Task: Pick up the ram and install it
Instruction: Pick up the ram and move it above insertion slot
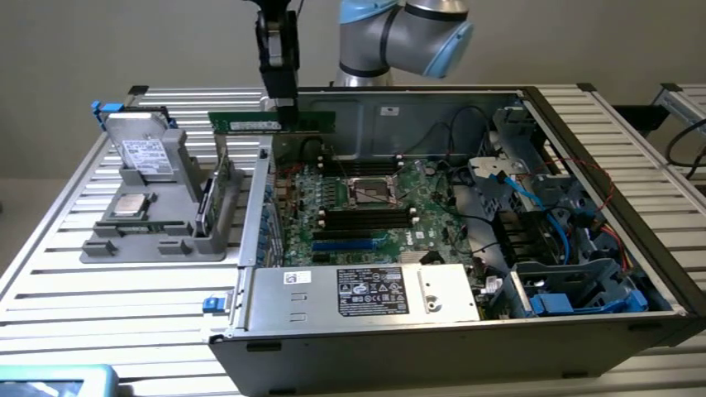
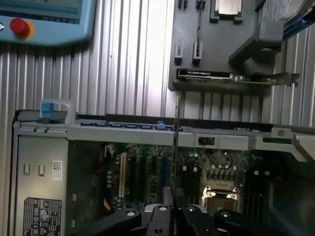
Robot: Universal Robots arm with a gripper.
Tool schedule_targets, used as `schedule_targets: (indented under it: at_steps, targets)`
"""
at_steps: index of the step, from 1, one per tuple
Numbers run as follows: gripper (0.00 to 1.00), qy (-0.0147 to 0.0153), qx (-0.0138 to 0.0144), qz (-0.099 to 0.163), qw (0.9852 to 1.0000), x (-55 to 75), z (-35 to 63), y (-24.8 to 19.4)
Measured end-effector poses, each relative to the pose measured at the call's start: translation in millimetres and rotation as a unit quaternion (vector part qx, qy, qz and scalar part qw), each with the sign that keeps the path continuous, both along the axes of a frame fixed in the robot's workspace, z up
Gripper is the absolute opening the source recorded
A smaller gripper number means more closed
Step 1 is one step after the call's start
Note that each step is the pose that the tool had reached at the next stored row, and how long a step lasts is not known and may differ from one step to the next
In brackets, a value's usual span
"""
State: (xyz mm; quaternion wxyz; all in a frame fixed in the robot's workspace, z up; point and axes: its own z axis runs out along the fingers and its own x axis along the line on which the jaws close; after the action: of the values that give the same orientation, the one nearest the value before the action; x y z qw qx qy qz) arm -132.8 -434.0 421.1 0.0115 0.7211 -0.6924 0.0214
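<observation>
The ram is a thin green stick with a pale label. It hangs level in the air over the open computer case's wall on the exterior view's left. My gripper reaches down from above and is shut on the stick near its middle. In the wrist view the ram appears edge-on as a thin line running out from between my fingertips. It crosses the case wall and the motherboard below. The black memory slots lie beside the processor socket.
A grey holder on the exterior view's left carries a silver processor chip, a drive and an upright green card. Inside the case are cables, a power supply and a blue-grey drive cage. A teach pendant lies on the slatted table.
</observation>
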Motion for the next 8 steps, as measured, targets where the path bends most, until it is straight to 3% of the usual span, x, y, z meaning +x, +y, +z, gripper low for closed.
schedule_targets:
  at_steps: [8]
  targets:
    - [0.13,0.0,-0.006,0.0,1.0,36.5,-4.2,8.9]
